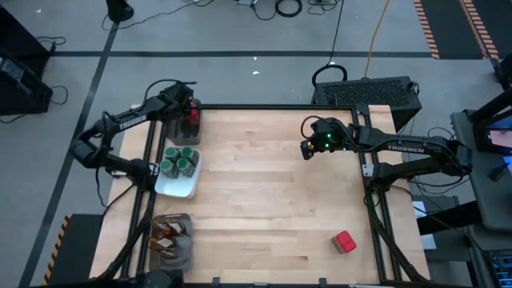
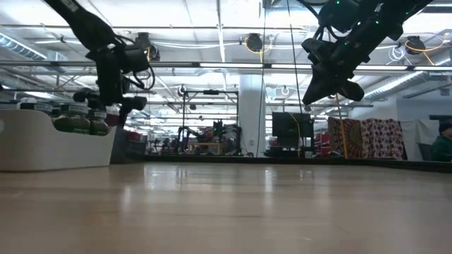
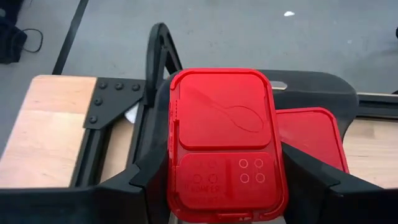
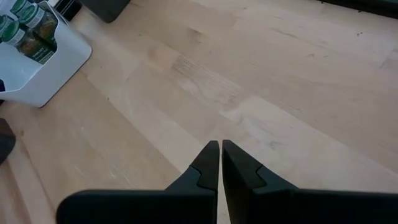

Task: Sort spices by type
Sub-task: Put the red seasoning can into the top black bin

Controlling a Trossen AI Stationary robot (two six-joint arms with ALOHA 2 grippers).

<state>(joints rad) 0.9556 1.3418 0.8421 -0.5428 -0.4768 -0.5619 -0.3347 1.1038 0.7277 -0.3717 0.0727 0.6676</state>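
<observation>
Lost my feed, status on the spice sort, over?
Left gripper holds red box over far tray. Right gripper shut, empty, mid-table. One red box left. Nothing in the way.

The right gripper hangs above bare wooden table, its two dark fingers pressed together with only a thin seam between the tips. Pale planks run slantwise under it, grain and a few darker streaks showing. Off at the far corner sits the white dish, rounded rim toward us, with green-lidded jars standing inside, labels facing out. A dark object pokes in just beyond the dish, too cropped to identify.
</observation>
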